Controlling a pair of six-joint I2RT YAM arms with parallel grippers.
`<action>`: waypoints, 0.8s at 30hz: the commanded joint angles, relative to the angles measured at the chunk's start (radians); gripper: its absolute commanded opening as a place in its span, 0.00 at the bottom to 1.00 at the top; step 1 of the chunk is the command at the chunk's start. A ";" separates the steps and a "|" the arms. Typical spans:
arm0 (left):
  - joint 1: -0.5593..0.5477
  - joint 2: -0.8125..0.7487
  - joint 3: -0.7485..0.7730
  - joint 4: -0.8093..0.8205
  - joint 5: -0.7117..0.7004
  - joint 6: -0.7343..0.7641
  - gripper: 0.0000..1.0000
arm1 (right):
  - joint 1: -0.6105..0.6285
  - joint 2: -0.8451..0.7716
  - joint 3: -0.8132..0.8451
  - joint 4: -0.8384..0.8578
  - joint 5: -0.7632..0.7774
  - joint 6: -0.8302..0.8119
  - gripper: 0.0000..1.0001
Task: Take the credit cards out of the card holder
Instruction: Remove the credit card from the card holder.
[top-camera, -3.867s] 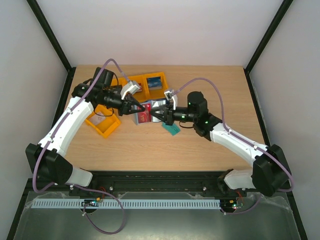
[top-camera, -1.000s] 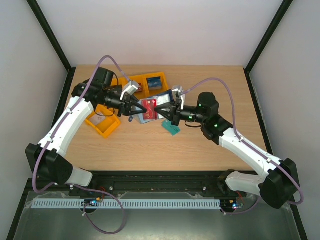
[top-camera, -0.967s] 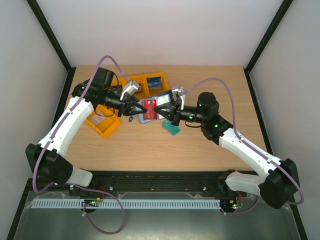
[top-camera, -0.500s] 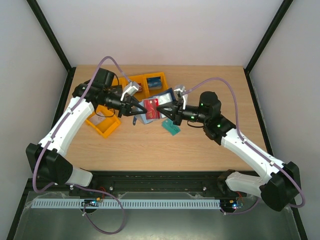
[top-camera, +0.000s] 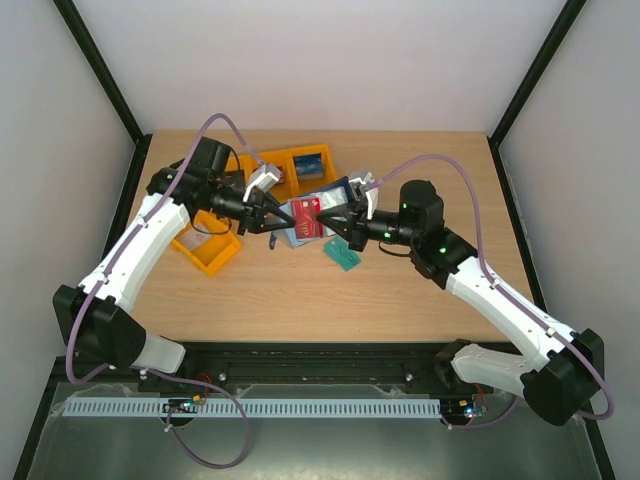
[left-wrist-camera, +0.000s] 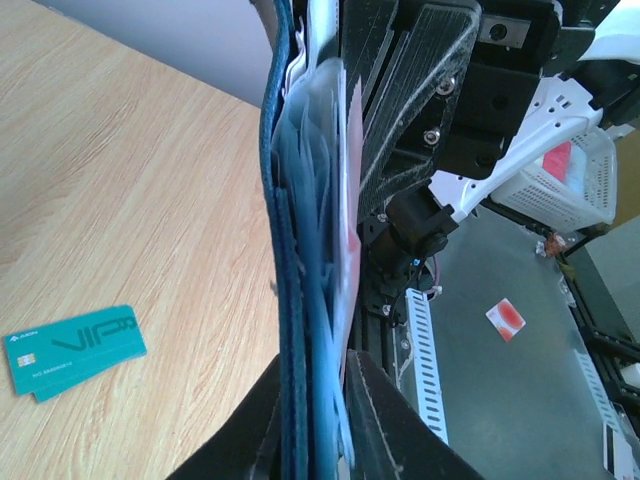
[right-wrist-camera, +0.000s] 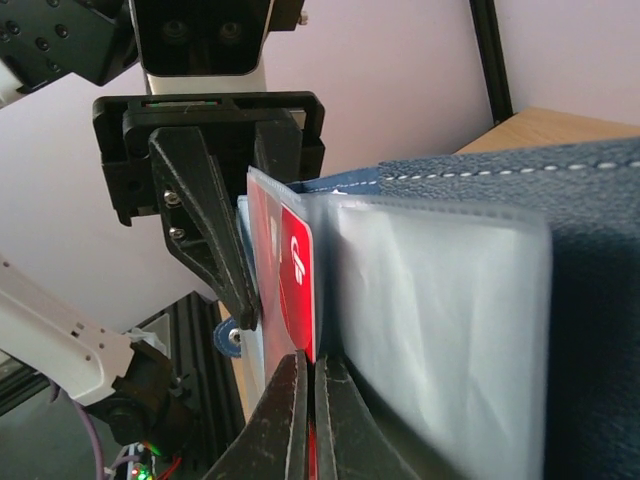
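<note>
From above, my two arms meet over the back-middle of the desk (top-camera: 420, 300). My left end effector (top-camera: 270, 221) and right end effector (top-camera: 322, 214) point at each other, with the card holder (top-camera: 300, 231) held between them. A red credit card (top-camera: 304, 212) shows at its middle. A teal card (top-camera: 344, 257) lies flat on the desk just in front of my right end effector. One orange bin (top-camera: 207, 247) sits under my left forearm, and another (top-camera: 300, 165) stands behind the holder.

In my left wrist view, the card holder (left-wrist-camera: 300, 250) is edge-on and upright. Its navy cover is on the left and its pale clear sleeves fan out to the right. My left fingers (left-wrist-camera: 240, 440) are closed on its near edge, one on each side. The teal card (left-wrist-camera: 75, 350) lies on the wood, well to the left.

In my right wrist view, my right end effector (right-wrist-camera: 308, 405) is closed on the lower edge of the red credit card (right-wrist-camera: 298, 280). The card is still partly in a clear sleeve. The rest of the card holder (right-wrist-camera: 440, 330) spreads to the right, its stitched navy cover outermost. My left fingers (right-wrist-camera: 205, 230) clamp the holder's far side.
</note>
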 joint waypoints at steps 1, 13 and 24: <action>0.007 0.003 -0.016 -0.018 0.008 0.006 0.19 | -0.013 -0.023 0.040 -0.013 0.041 -0.024 0.02; 0.007 0.000 -0.018 -0.006 -0.019 -0.015 0.02 | -0.015 -0.042 0.037 -0.033 0.060 -0.049 0.02; 0.003 0.001 -0.026 0.029 -0.045 -0.049 0.02 | -0.040 -0.063 0.045 -0.118 0.119 -0.092 0.02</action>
